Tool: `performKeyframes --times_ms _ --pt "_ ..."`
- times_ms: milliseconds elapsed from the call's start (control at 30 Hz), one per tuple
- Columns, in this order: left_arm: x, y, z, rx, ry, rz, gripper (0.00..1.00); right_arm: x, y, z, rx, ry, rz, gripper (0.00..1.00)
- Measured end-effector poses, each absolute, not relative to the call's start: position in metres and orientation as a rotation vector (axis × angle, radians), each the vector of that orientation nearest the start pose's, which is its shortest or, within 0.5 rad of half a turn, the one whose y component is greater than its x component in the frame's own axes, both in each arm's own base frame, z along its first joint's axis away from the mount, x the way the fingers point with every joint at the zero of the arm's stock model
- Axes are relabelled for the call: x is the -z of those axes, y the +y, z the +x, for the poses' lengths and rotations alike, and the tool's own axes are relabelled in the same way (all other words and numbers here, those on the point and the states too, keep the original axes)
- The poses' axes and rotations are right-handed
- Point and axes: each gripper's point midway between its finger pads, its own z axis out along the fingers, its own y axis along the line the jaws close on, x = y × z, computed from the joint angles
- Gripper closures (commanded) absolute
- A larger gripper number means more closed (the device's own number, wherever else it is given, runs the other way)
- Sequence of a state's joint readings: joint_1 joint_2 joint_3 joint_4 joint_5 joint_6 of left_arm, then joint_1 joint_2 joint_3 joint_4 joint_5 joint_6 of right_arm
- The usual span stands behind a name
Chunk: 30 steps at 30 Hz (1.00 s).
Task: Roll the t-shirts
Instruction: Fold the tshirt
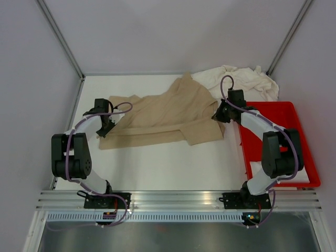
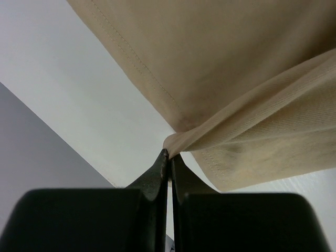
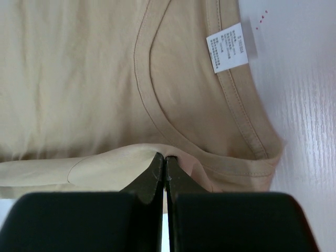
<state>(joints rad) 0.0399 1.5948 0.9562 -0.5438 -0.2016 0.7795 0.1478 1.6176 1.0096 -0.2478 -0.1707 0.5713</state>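
White worktop (image 1: 157, 165) carries the tan shirt (image 1: 163, 115); left pincer (image 2: 168, 153) and right pincer (image 3: 164, 156) clamp its edges (jaws closed on cloth), presumably spreading it for rolling.

Robotics lab test cell: grey panel walls (image 1: 157, 31), aluminium post (image 1: 60, 37) upper left, extrusion rail (image 1: 178, 199) along the bottom.

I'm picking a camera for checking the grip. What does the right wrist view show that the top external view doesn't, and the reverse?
Only the right wrist view: the white neck label, the collar seam, and the right gripper shut on a fold of the tan t-shirt by the collar. Only the top external view: the cream-white t-shirts heaped at the far edge, the red tray, and the left gripper at the shirt's other end. Both: the tan t-shirt and the right gripper.
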Motion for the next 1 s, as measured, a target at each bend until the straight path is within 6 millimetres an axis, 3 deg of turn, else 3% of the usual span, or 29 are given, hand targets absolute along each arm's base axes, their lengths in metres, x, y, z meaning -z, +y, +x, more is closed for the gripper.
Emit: performKeyframes --times_ms 467,767,1000 --pt "-0.045 0.077 0.338 -0.486 2.645 0.930 0.98 -0.067 0.110 0.408 -0.491 2.461 0.457 1.00" --pt "-0.037 0.077 0.342 -0.479 2.663 0.928 0.98 -0.077 0.109 0.420 -0.476 2.437 0.450 1.00" --pt "-0.040 0.077 0.352 -0.487 2.648 0.915 0.90 -0.071 0.109 0.427 -0.466 2.446 0.453 0.99"
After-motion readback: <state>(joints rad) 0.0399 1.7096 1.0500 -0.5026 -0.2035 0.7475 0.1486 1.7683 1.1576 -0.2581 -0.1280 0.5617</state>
